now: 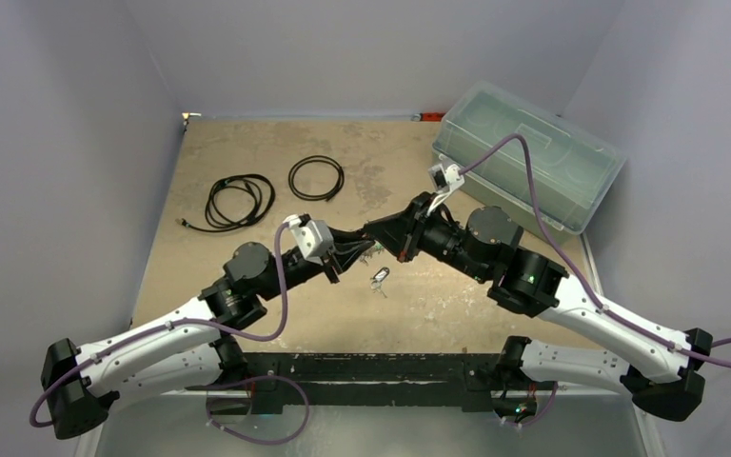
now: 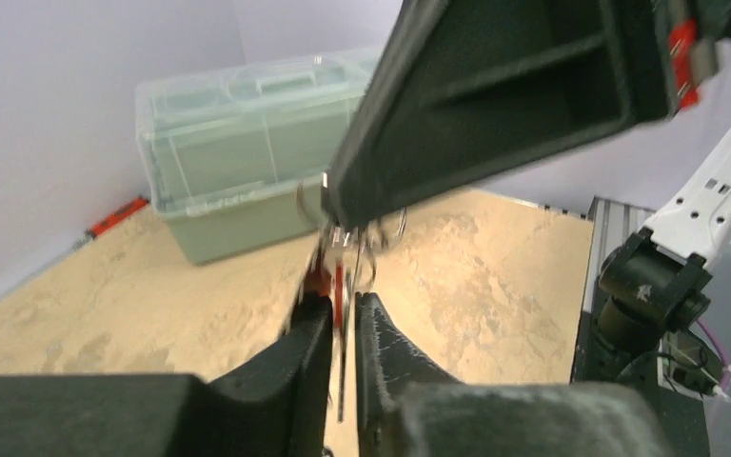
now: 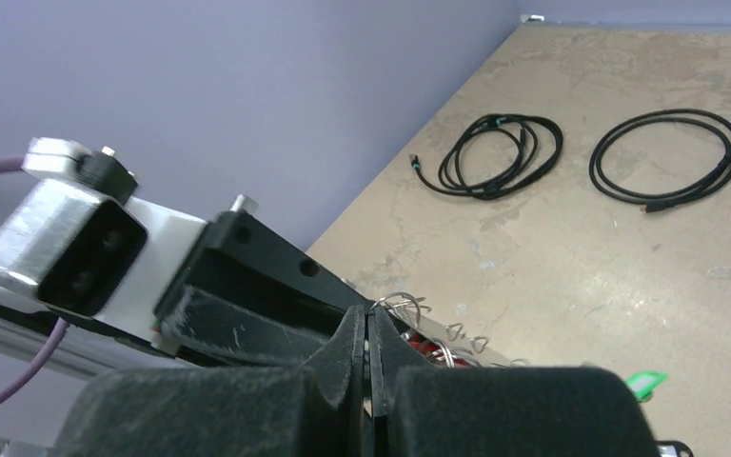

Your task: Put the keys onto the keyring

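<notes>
top external: loose keys (image 1: 379, 277) too small to tell colours | left wrist: red key (image 2: 319, 282) blurred, half hidden between left gripper (image 2: 343, 307) fingers | right wrist: keyring (image 3: 403, 305) mostly behind right gripper (image 3: 369, 328); green key (image 3: 647, 383) part hidden

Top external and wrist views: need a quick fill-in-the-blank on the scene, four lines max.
1. The tangled cable and the round cable are both ____.
2. The lidded clear bin sits at the table's far ____ corner.
3. The key in the left tool has a ____ head.
4. The keyring is pinched by the ____ arm's tool.

Missing: black; right; red; right.
</notes>
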Motion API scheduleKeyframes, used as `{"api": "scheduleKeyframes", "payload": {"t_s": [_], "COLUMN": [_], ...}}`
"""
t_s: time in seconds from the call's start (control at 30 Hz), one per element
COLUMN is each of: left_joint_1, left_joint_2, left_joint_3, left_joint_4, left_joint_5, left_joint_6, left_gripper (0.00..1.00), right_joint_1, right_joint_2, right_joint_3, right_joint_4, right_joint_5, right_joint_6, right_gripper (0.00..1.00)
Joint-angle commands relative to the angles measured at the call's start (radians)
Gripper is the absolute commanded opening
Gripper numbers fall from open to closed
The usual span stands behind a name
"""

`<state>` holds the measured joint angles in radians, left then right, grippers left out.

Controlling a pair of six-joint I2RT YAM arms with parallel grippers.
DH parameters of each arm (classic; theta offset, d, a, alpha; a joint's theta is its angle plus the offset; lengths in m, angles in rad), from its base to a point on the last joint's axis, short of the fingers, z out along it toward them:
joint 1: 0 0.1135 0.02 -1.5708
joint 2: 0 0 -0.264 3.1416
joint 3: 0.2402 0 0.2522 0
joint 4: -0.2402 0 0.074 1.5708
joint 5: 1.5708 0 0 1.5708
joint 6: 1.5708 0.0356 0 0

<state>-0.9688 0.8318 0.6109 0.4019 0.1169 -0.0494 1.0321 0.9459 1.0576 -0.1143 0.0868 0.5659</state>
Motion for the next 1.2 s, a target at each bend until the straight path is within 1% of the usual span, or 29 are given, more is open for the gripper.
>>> {"api": "scheduleKeyframes", "payload": {"t_s": [0.0,0.03,0.07,0.13,0.2,0.37,0.4,0.47,0.53,0.6,0.7,0.8,0.87,1.07,1.17], "left_joint_1": [-0.019,-0.022,-0.028,-0.048,-0.061,-0.062,-0.062,-0.062,-0.062,-0.062,-0.063,-0.062,-0.062,-0.062,-0.062], "left_joint_2": [-0.015,-0.019,-0.022,-0.027,-0.035,-0.1,-0.121,-0.162,-0.207,-0.248,-0.282,-0.259,-0.225,-0.142,-0.122], "left_joint_3": [0.016,0.016,0.02,0.034,0.058,0.157,0.176,0.195,0.192,0.178,0.145,0.132,0.134,0.137,0.14], "left_joint_4": [-0.167,-0.185,-0.21,-0.255,-0.299,-0.435,-0.451,-0.47,-0.46,-0.425,-0.321,-0.279,-0.258,-0.18,-0.168], "left_joint_5": [-0.1,-0.112,-0.135,-0.157,-0.131,0.091,0.109,0.108,0.098,0.096,0.078,0.053,0.052,0.05,0.035], "left_joint_6": [0.029,0.034,0.039,0.044,0.037,-0.005,-0.005,0.007,0.043,0.092,0.133,0.169,0.184,0.215,0.214], "left_gripper": [0.23,0.34,0.41,0.49,0.55,0.6,0.61,0.64,0.65,0.68,0.74,0.8,0.82,0.85,0.84], "right_joint_1": [-0.002,-0.001,-0.001,-0.001,-0.001,-0.003,-0.003,-0.003,-0.003,-0.003,-0.003,-0.003,-0.003,-0.003,-0.003], "right_joint_2": [-0.06,-0.063,-0.065,-0.065,-0.067,-0.076,-0.077,-0.079,-0.079,-0.079,-0.081,-0.079,-0.074,-0.054,-0.052], "right_joint_3": [0.034,0.031,0.03,0.03,0.022,-0.001,-0.005,-0.011,-0.019,-0.022,-0.021,-0.015,-0.012,-0.005,-0.01], "right_joint_4": [0.136,0.142,0.143,0.136,0.134,0.126,0.125,0.125,0.13,0.13,0.126,0.122,0.122,0.123,0.126], "right_joint_5": [0.005,0.005,0.005,0.007,0.008,0.011,0.011,0.003,-0.008,-0.014,-0.024,-0.04,-0.059,-0.153,-0.178], "right_joint_6": [0.017,0.015,0.013,0.005,-0.002,-0.016,-0.019,-0.02,-0.019,-0.017,-0.017,-0.018,-0.02,-0.035,-0.037], "right_gripper": [0.0,0.0,0.0,0.0,0.0,0.0,0.0,0.0,0.0,0.0,0.0,0.0,0.0,0.0,0.0]}}
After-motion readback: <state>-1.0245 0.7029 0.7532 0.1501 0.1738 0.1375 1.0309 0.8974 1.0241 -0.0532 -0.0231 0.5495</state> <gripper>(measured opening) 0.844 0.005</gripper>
